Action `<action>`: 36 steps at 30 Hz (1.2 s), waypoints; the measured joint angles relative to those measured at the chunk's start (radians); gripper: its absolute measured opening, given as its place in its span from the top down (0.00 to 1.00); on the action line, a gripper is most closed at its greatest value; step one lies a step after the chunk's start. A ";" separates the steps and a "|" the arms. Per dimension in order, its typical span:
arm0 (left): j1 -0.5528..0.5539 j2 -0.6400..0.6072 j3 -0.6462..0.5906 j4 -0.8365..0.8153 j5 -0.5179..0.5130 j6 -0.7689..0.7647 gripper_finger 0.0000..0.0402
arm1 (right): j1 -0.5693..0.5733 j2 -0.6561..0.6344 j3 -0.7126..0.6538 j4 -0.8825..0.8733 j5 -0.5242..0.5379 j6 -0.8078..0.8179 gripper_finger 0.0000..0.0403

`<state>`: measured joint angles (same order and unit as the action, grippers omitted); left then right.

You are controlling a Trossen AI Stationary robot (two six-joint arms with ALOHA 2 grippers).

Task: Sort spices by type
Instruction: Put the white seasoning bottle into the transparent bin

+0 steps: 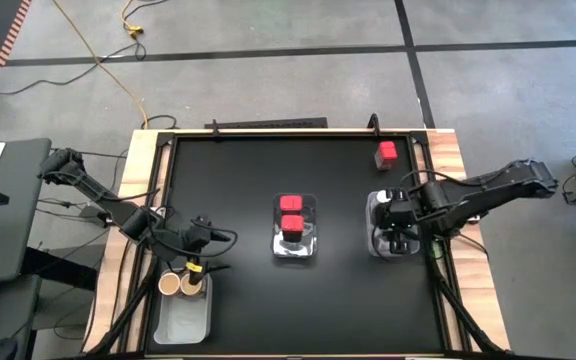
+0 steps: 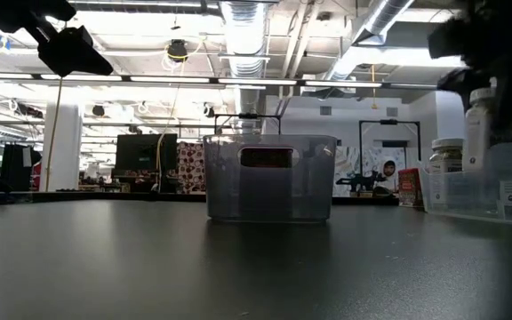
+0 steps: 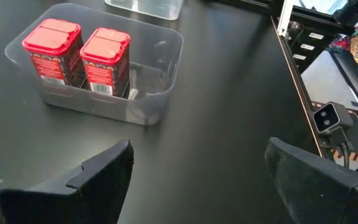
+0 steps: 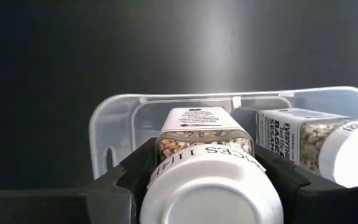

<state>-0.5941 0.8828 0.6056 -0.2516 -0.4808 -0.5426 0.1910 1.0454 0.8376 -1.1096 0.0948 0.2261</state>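
Observation:
A clear bin (image 1: 294, 250) at mid-table holds two red square-topped spice tins (image 3: 79, 56), and a third red tin (image 1: 387, 154) stands alone at the far right. The near-left bin (image 1: 181, 318) holds two tan-topped jars (image 1: 180, 285). My left gripper (image 3: 197, 174) hovers open just beyond that bin, with nothing between its fingers. Over the right bin (image 4: 110, 124) my right gripper (image 1: 400, 215) is shut on a white-lidded spice jar (image 4: 207, 186). Another white-lidded jar (image 4: 316, 146) stands in that bin beside it. My right gripper pinches the white-lidded jar between its two fingers (image 4: 126, 177), on opposite sides of the glass just below the lid (image 4: 160, 163). The fingers come from above, pointing down. The jar hangs upright, lid up, its lower end inside the bin's walls; whether it touches the floor I cannot tell.
The black tabletop has a raised wooden border (image 1: 448, 160). A small camera (image 3: 331, 118) sits on the table's near edge. Open black surface lies between the three bins and along the far side.

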 joint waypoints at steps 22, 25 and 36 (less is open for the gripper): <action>0.000 0.000 0.000 0.002 -0.003 0.000 0.13 | -0.139 0.003 -0.089 0.074 -0.068 -0.075 0.45; 0.000 0.000 0.000 0.002 -0.003 0.000 0.13 | -0.153 0.006 -0.089 0.074 -0.073 -0.076 0.45; 0.000 0.000 0.000 0.000 -0.003 0.000 0.13 | -0.168 0.023 -0.068 0.048 -0.126 -0.117 0.45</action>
<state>-0.5941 0.8833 0.6056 -0.2516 -0.4839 -0.5423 0.0231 1.0679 0.7692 -1.0616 -0.0308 0.1094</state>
